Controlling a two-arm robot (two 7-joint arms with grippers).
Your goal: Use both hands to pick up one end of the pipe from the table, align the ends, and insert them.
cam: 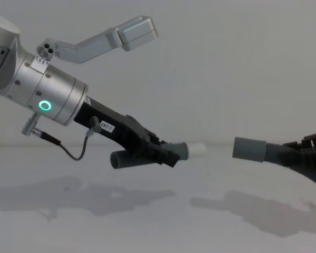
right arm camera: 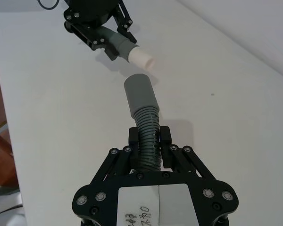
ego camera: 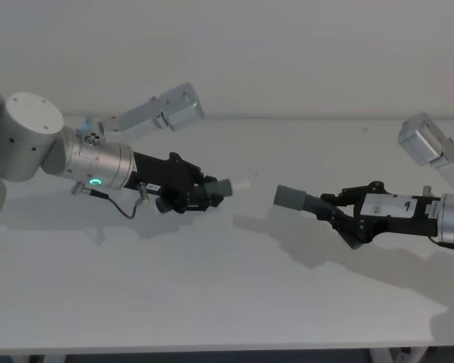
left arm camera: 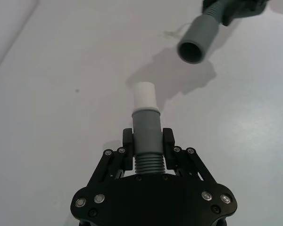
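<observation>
Both pieces are off the matte white table (ego camera: 212, 302) and held in the air, ends facing but well apart.

Left slim black two-fingered gripper (ego camera: 206, 195) is pinched on the smooth collar of the dark-grey plastic pipe piece with the short white stub (left arm camera: 146, 136). The white stub (left arm camera: 144, 96) points toward 3 o'clock in the head view. The curved tail hangs out below the fingers in the chest view.

Right slim black two-fingered gripper (ego camera: 334, 213) is pinched on the corrugated section of the second dark-grey pipe piece with the open collar (right arm camera: 142, 108). The open collar (ego camera: 290, 198) faces 9 o'clock in the head view.

Risks from here, my read:
- Axes aren't coaxial. In the left wrist view the collar mouth sits at roughly 1 o'clock from the stub and is angled, not square on. Closing the gap now likely lands the stub on the collar rim, not in the bore.
- The right grip is on the flexible ribs, well behind the collar. Any contact load probably bends the hose and deflects the collar rather than seating it.
- The left grip is on a round collar, so an off-axis push could rotate or slide the piece in the fingers.
- A jam with continued push could pop a piece out onto the table.

Square up tilt and height first, then feed slowly.
</observation>
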